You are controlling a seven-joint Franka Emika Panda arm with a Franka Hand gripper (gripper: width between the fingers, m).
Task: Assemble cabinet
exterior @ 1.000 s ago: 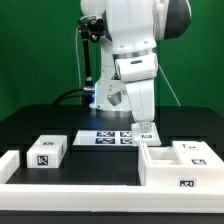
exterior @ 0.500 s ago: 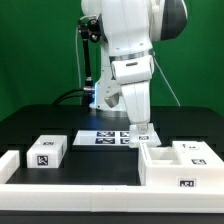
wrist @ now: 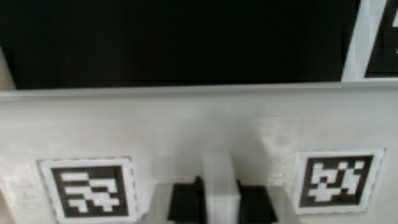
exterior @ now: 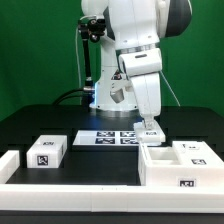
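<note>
The cabinet [exterior: 163, 172] sits at the near right of the table. It is a big white box, open on top, with inner walls splitting it into compartments and a black-and-white tag on its near face. My gripper [exterior: 149, 127] hangs at its far left corner. On the wrist view the fingers [wrist: 180, 203] stand close together over the cabinet's [wrist: 196, 130] speckled white surface with two tags, with a white piece pinched between them.
</note>
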